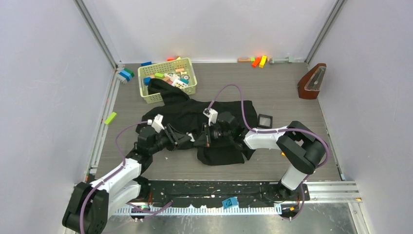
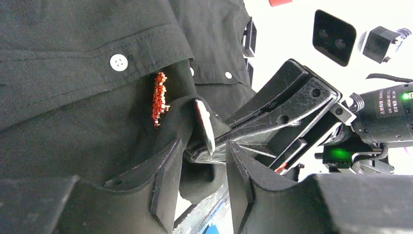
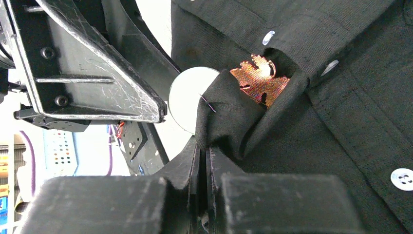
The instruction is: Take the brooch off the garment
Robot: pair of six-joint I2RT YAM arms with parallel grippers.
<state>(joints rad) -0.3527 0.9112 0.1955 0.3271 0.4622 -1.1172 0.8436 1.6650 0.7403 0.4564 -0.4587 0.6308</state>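
Brooch (image 3: 258,78) is sitting on the garment (image 3: 350,122) just beside the fold which right gripper (image 3: 204,151) is clamping, & left gripper (image 2: 203,148), jaws apart, is needing to pinch only the ornament, w/o cloth.

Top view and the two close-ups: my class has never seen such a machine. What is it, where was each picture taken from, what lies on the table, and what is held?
The machine is a left arm and a right arm, bolted to a table. The wide picture looks down from above; each close-up comes from a camera on one wrist. On it are a black shirt, a basket of toy blocks and a metronome. The right gripper pinches a fold of shirt beside the orange brooch. The left gripper stands open close by.
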